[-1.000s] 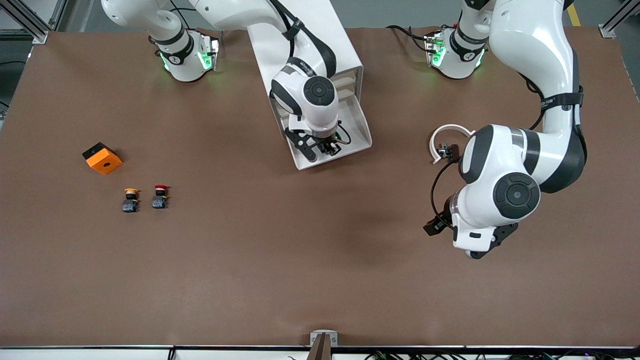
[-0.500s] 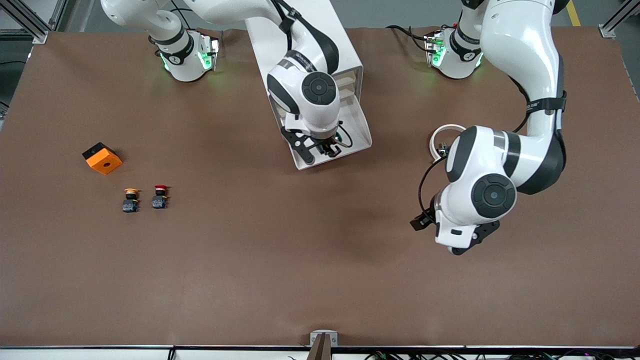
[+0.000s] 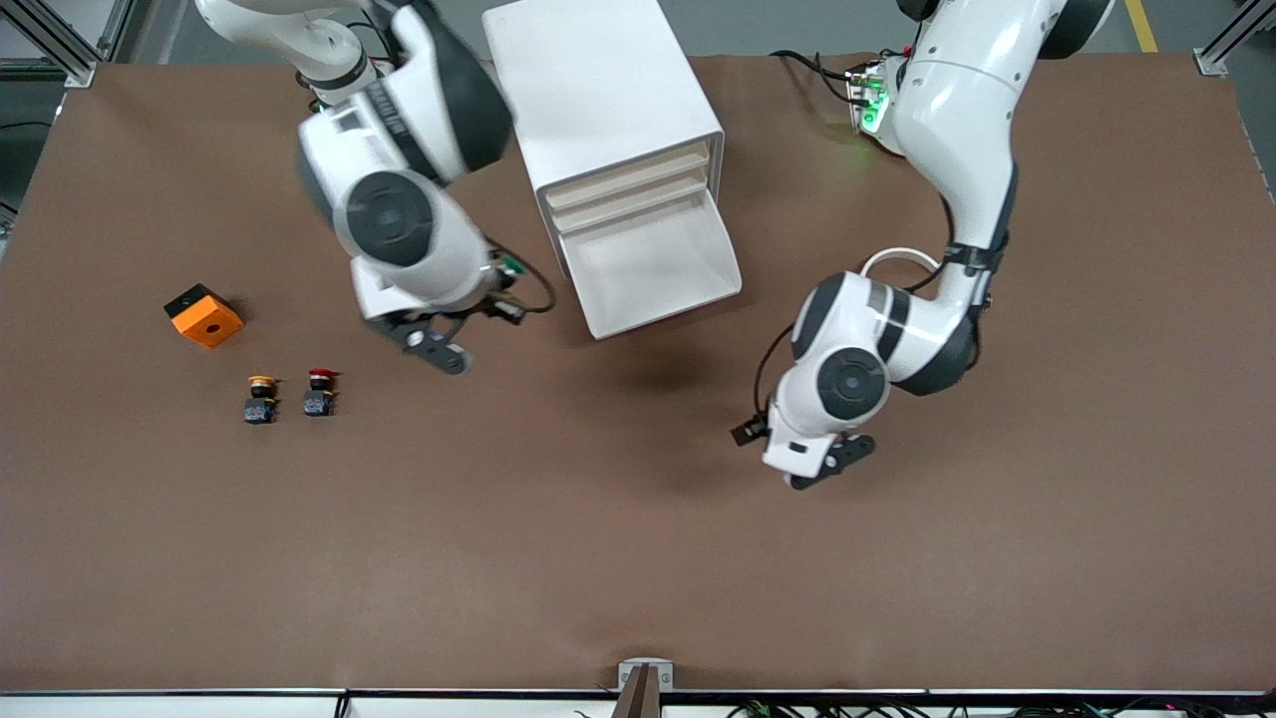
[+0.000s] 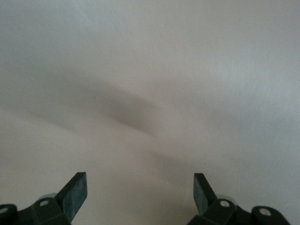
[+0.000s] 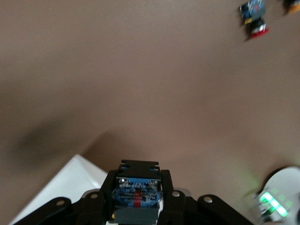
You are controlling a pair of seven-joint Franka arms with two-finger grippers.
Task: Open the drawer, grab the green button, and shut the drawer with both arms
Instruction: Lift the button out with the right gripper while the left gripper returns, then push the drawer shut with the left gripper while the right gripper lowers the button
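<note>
The white cabinet [image 3: 608, 90] has its lowest drawer [image 3: 663, 311] pulled open, and the drawer is bare inside. My right gripper [image 5: 137, 187] is shut on the button's dark black-blue body [image 5: 137, 199]. It holds the button in the air over the table beside the drawer, toward the right arm's end. A green cap [image 3: 512, 266] shows by the right hand [image 3: 419, 269] in the front view. My left gripper [image 4: 139, 185] is open and empty over bare table. The left hand [image 3: 812, 444] is nearer the front camera than the drawer, toward the left arm's end.
A red-capped button [image 3: 319, 391] and a yellow-capped button [image 3: 260, 398] stand side by side toward the right arm's end. An orange block [image 3: 204, 316] lies farther from the camera than they do. The red-capped button also shows in the right wrist view [image 5: 253, 18].
My right arm came up out of the drawer with the button and swung toward the right arm's end. My left arm moved in toward the drawer.
</note>
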